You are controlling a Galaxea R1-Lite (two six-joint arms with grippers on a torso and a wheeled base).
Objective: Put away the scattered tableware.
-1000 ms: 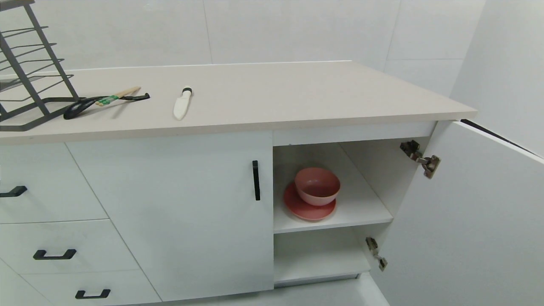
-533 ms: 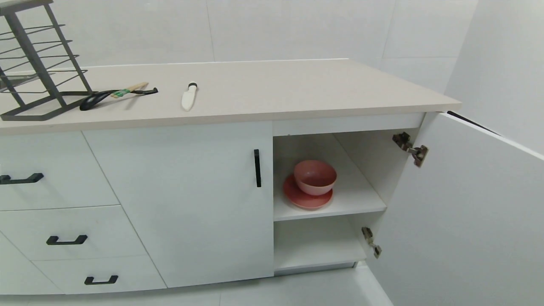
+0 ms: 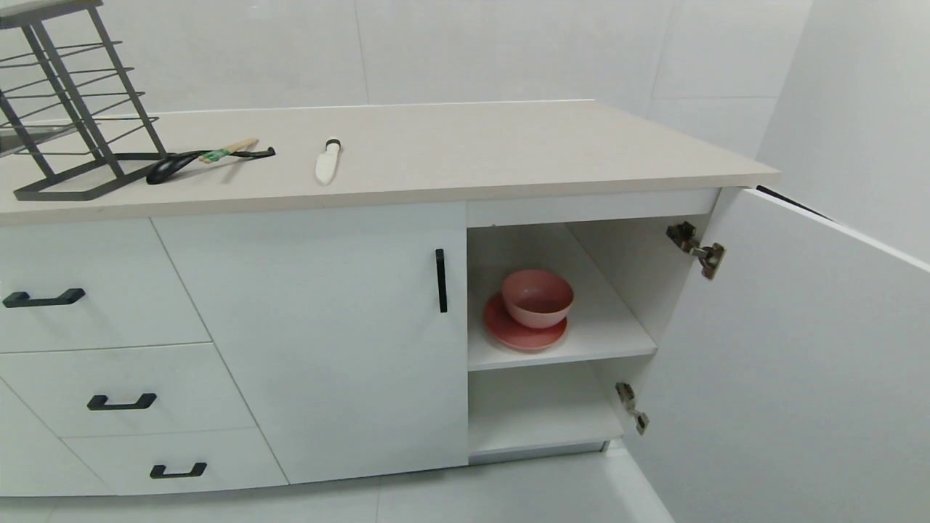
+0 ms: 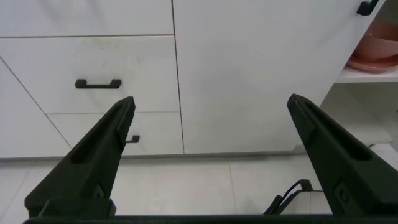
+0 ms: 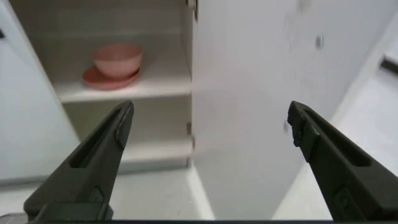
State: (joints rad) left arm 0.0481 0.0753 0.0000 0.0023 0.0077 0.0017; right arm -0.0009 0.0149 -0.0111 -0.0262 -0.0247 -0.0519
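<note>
Resting on shelf [image 3: 614, 340]: bowl [image 3: 538, 298], plate [image 3: 519, 338]. Knife [image 3: 328, 161], ladle [image 3: 168, 168], possibly chopsticks [image 3: 229, 150] await on table [image 3: 508, 145]. Left end effector [image 4: 211, 102], right end effector [image 5: 211, 107] released, empty.

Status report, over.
Left pincer open, right pincer open, both empty. Pink bowl on plate, upper shelf. Black spoon, white knife on countertop. Cupboard door open.

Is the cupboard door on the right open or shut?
Open. The door is swung wide, its hinges are bare, and the bowl on its plate shows on the shelf inside.
</note>
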